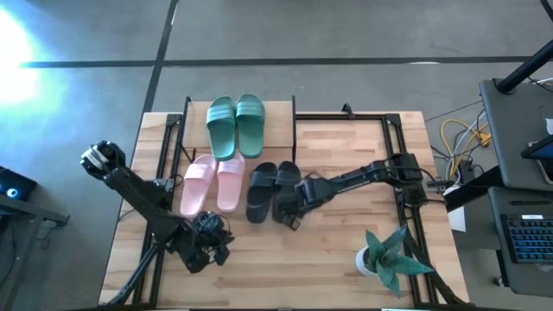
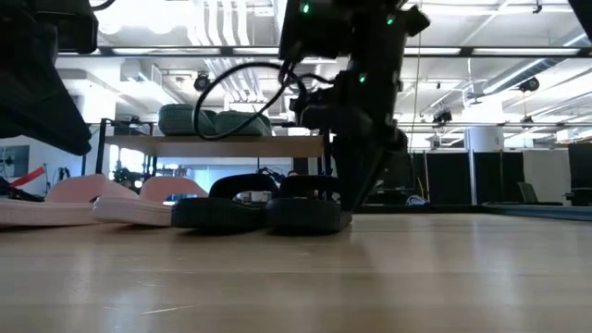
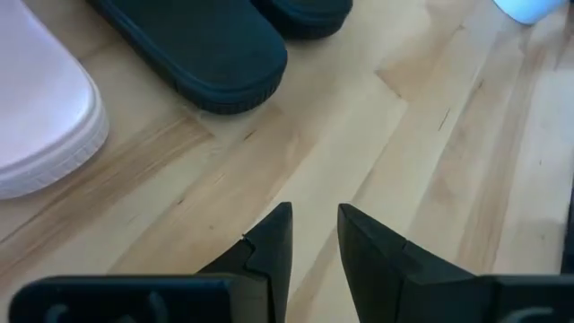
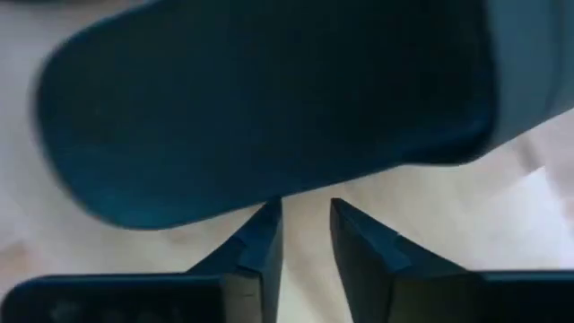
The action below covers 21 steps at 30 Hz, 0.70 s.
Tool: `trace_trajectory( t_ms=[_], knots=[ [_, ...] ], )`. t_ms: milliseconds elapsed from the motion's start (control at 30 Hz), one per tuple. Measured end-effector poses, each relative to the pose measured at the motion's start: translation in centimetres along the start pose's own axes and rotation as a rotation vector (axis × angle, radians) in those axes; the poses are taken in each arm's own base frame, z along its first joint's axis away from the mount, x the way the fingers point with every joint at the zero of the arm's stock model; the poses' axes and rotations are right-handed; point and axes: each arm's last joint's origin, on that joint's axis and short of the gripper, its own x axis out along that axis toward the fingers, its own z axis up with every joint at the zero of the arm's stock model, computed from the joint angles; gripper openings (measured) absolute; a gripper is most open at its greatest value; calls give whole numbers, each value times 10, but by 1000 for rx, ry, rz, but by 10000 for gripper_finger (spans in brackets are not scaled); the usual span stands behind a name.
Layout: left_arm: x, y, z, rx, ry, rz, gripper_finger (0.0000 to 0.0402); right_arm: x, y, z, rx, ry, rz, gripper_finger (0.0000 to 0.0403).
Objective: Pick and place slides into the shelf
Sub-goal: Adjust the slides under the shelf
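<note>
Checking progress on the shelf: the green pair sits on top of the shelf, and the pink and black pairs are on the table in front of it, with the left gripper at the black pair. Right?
Not quite: the right gripper is at the black pair, as the high view shows. The left gripper hangs nearer the table's front. The green pair on the shelf and the pink pair are as you say.

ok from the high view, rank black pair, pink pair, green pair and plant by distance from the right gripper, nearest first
1. black pair, right at the right gripper.
2. pink pair, farther toward the left arm's side.
3. green pair on the shelf and plant at the near right corner: too close to call.
</note>
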Motion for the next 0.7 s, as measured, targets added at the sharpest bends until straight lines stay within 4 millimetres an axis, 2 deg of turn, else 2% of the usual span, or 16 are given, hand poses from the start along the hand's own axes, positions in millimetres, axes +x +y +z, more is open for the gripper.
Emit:
trace_trajectory(
  t_ms=[267, 467, 567, 700],
  knots=[
    [0, 0, 0, 1, -15, 4, 77, 7, -34, 31, -69, -48, 26, 52],
    [0, 1, 0, 3, -23, 9, 77, 0, -34, 45, -184, -101, 95, 47],
    [1, 2, 0, 5, -23, 13, 77, -4, -37, 39, -190, -17, 35, 47],
    [1, 3, 0, 4, -22, 17, 77, -4, -52, 23, -157, 100, -198, 48]
  ],
)
